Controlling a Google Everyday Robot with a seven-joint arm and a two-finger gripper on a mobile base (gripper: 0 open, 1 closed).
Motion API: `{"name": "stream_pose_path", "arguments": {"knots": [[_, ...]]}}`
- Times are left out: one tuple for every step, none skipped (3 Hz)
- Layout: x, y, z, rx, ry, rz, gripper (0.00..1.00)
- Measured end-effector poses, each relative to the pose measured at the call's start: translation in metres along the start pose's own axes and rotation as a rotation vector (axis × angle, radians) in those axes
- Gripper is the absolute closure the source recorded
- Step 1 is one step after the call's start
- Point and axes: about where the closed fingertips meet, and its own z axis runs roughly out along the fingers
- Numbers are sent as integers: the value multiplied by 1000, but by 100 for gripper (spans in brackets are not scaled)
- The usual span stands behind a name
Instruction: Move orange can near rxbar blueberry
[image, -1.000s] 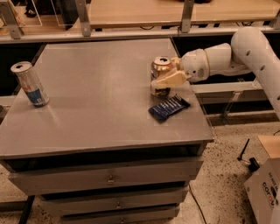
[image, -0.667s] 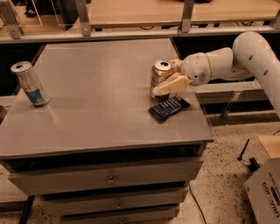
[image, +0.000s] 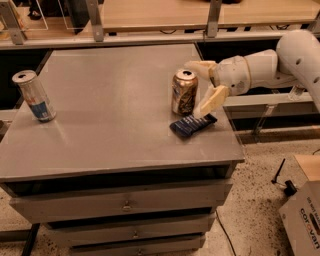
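Camera view: gripper (image: 196, 89) with fingers spread wide, holding nothing; orange can (image: 183, 93) upright just left of it; rxbar blueberry (image: 192, 125) flat just below its lower finger, on table (image: 110, 100).

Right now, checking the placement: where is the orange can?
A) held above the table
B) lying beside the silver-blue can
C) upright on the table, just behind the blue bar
C: the orange can stands upright on the table just behind the rxbar blueberry, the gripper open at its right.

gripper (image: 196, 90) splayed wide, mid-right
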Motion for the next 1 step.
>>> {"name": "stream_pose_path", "arguments": {"knots": [[-1, 0, -2, 2, 4, -3, 0]]}}
